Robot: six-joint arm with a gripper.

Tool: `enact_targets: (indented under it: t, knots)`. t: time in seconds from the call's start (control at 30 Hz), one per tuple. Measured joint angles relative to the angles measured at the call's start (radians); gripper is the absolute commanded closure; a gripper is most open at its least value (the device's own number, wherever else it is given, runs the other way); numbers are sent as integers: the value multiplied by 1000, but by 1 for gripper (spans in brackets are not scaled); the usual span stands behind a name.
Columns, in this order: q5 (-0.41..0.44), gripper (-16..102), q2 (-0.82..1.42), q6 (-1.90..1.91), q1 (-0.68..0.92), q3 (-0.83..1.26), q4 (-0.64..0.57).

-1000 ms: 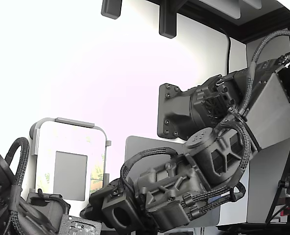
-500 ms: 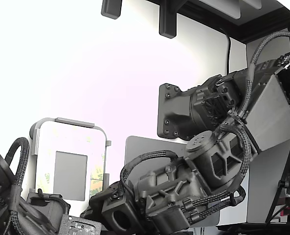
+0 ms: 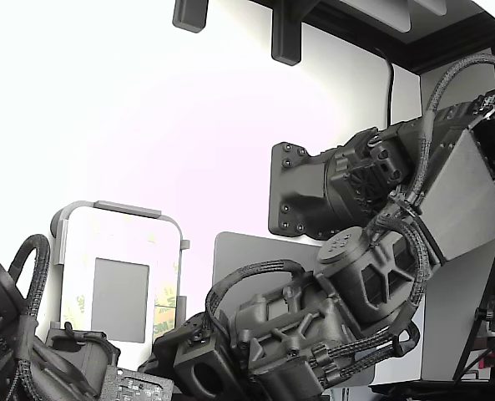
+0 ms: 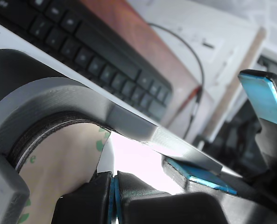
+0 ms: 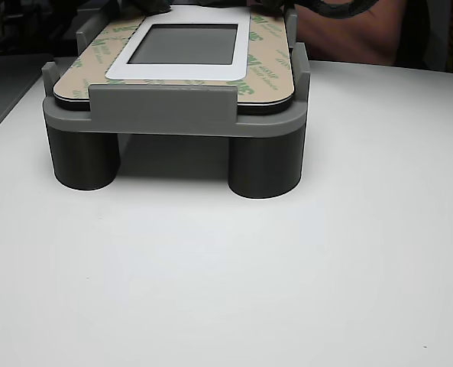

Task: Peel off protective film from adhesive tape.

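Toward the white counter's (image 5: 287,267) far edge, the protective film (image 4: 59,163) is seen on the grey fixture's (image 5: 165,115) panel, directly beside the jaws, which are pressed together at its edge.

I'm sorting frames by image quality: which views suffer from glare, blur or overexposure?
Exterior view: the backdrop is blown out to white, washing out the panel in its grey fixture. Wrist view: near fixture rim is soft, a bright patch glares at centre. Other view: evenly lit, sharp, soft shadows under the fixture's legs.
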Motion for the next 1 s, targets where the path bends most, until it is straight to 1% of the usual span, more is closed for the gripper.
enact_targets:
  t: [0.43,0.7,1.0]
  knots:
    - [6,95,0,-3,5,-15,28]
    - [3,95,5,-12,3,9,-9]
    - [-15,95,11,-37,-12,14,-11]
